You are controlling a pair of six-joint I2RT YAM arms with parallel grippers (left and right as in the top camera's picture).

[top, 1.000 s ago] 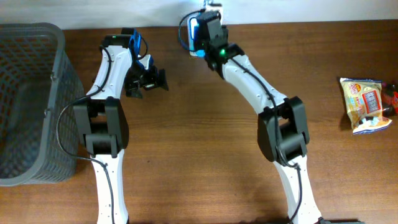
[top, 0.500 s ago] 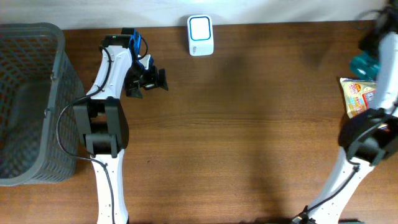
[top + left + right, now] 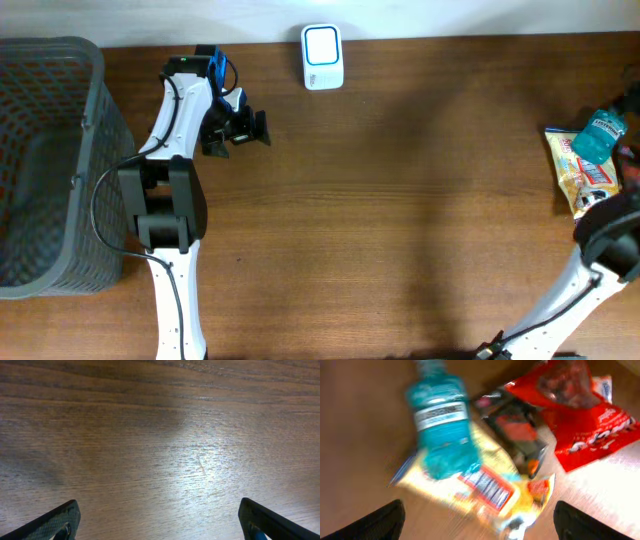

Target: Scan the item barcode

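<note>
Wooden table (image 3: 400, 230), right edge: back from scanner (image 3: 322, 57), teal bottle (image 3: 442, 435) dropped onto yellow packet (image 3: 445, 491), right gripper (image 3: 479, 517) spread empty, left gripper (image 3: 160, 512) apart too. Looks scanned.

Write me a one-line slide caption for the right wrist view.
Open right claw above a teal bottle lying across a yellow packet, beside a red bag.

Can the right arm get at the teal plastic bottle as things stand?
Probably yes: the right claw hangs open over the teal plastic bottle, which lies atop a yellow snack packet with nothing covering it.
</note>
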